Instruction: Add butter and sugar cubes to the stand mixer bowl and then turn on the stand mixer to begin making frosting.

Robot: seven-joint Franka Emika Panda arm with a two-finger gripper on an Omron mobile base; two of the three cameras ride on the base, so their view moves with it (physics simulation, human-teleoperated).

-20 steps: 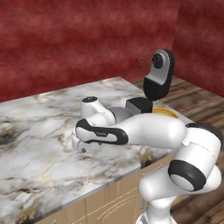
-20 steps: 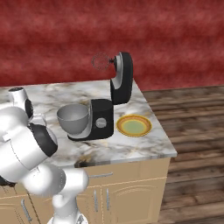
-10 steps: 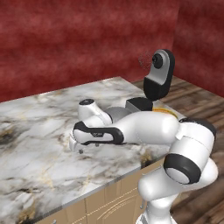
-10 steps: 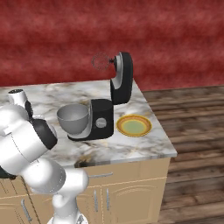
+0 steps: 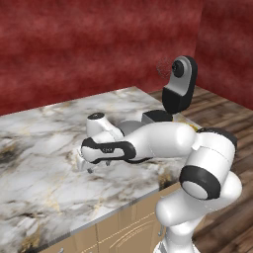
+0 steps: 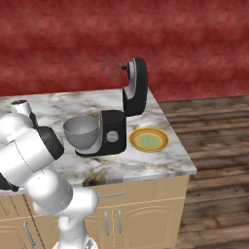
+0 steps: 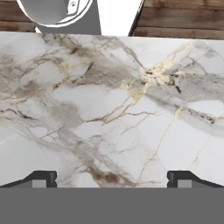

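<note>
Two finger tips of gripper [image 7: 112,179] stand wide apart over marble counter [image 7: 109,105], nothing between. Left base view: gripper [image 5: 85,165] low above counter, stand mixer [image 5: 177,91] behind arm. Right base view: stand mixer bowl [image 6: 81,132] on mixer base, head tilted up, yellow-rimmed plate [image 6: 149,140] beside. No readable writing.

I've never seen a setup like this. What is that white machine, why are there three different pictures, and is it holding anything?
It is a white robot arm in a simulated kitchen. Two pictures come from cameras behind it, left and right; the third looks from the hand straight down at the marble counter. On the counter stand a black stand mixer with its head tilted up, its grey stand mixer bowl, and a yellow-rimmed plate. The gripper hangs low over bare marble, open, holding nothing.
</note>
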